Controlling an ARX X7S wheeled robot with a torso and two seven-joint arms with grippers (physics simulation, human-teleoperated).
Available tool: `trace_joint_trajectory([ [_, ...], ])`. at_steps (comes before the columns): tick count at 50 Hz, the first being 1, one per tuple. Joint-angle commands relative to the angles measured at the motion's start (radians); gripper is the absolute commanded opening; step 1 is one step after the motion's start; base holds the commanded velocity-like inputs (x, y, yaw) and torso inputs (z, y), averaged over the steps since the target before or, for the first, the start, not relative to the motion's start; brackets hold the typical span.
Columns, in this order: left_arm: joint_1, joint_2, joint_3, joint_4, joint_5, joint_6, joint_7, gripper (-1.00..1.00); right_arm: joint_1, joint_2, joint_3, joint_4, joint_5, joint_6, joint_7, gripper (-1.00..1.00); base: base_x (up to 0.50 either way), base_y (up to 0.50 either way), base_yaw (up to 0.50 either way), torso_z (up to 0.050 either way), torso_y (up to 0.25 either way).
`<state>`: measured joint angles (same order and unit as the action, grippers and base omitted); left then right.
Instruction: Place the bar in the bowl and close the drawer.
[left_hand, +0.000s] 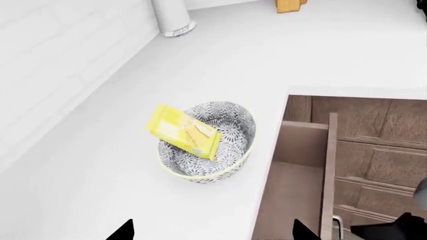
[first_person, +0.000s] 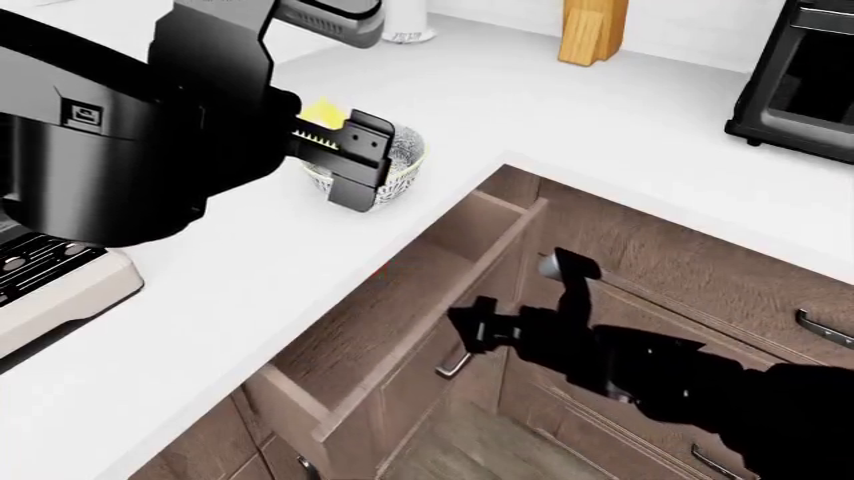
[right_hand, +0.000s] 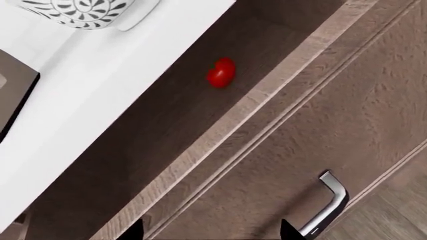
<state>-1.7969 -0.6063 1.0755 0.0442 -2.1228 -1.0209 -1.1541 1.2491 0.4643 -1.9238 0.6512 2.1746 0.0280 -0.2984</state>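
Bar (left_hand: 181, 131) already propped in the bowl (left_hand: 230, 145), left gripper (left_hand: 212, 231) spread and empty above — right gripper (right_hand: 210, 231) (also parted) nears the stiff, heavy-looking drawer (right_hand: 267, 165), best pushed on its front

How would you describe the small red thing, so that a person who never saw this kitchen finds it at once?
Look at the white counter, then at the open wooden drawer just below its edge. On the drawer's bare wooden floor lies a small round red tomato. It is the only red thing in view and the only item visible inside the drawer; the yellow bar sits above, in the patterned bowl.
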Motion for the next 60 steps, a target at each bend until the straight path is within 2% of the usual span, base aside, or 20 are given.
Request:
trace_joint_trajectory([
  [1, 0.003, 0.003, 0.005, 0.001, 0.004, 0.004, 0.003, 1.00, 0.011, -0.073, 0.022, 0.066, 0.011, 0.037, -0.038, 1.00, 0.00, 0.00, 0.00, 0.000, 0.000],
  [10, 0.004, 0.004, 0.008, 0.004, 0.004, 0.007, 0.003, 1.00, 0.008, -0.120, 0.025, 0.154, 0.025, 0.073, -0.062, 1.00, 0.00, 0.00, 0.00, 0.000, 0.000],
  [15, 0.000, 0.003, 0.011, 0.008, -0.002, 0.010, -0.009, 1.00, 0.027, -0.038, 0.031, 0.023, 0.016, 0.039, 0.013, 1.00, 0.00, 0.00, 0.00, 0.000, 0.000],
  [29, -0.025, 0.009, 0.029, 0.040, -0.074, 0.031, -0.102, 1.00, 0.088, 0.451, 0.012, -0.679, -0.134, -0.121, 0.368, 1.00, 0.00, 0.00, 0.00, 0.000, 0.000],
  [36, -0.033, 0.026, 0.031, 0.081, -0.109, 0.060, -0.154, 1.00, 0.112, 0.851, -0.018, -1.045, -0.322, -0.176, 0.528, 1.00, 0.00, 0.00, 0.00, 0.000, 0.000],
  [40, -0.042, 0.048, 0.030, 0.104, -0.134, 0.076, -0.174, 1.00, 0.115, 1.106, -0.026, -1.222, -0.454, -0.187, 0.597, 1.00, 0.00, 0.00, 0.00, 0.000, 0.000],
  [46, -0.071, 0.108, 0.067, 0.122, -0.153, 0.101, -0.263, 1.00, -0.034, 1.106, -0.173, -1.320, -0.750, -0.510, 0.897, 1.00, 0.00, 0.00, 0.00, 0.000, 0.000],
  [51, -0.088, 0.180, 0.089, 0.131, -0.174, 0.162, -0.343, 1.00, -0.323, 1.106, -0.461, -1.233, -1.250, -1.047, 1.194, 1.00, 0.00, 0.00, 0.00, 0.000, 0.000],
  [56, -0.079, 0.251, 0.116, 0.125, -0.122, 0.194, -0.350, 1.00, -0.377, 1.106, -0.515, -1.304, -1.629, -1.075, 1.636, 1.00, 0.00, 0.00, 0.00, 0.000, 0.000],
  [60, -0.057, 0.294, 0.132, 0.102, -0.060, 0.210, -0.320, 1.00, -0.395, 1.106, -0.532, -1.325, -1.778, -1.075, 1.796, 1.00, 0.00, 0.00, 0.00, 0.000, 0.000],
])
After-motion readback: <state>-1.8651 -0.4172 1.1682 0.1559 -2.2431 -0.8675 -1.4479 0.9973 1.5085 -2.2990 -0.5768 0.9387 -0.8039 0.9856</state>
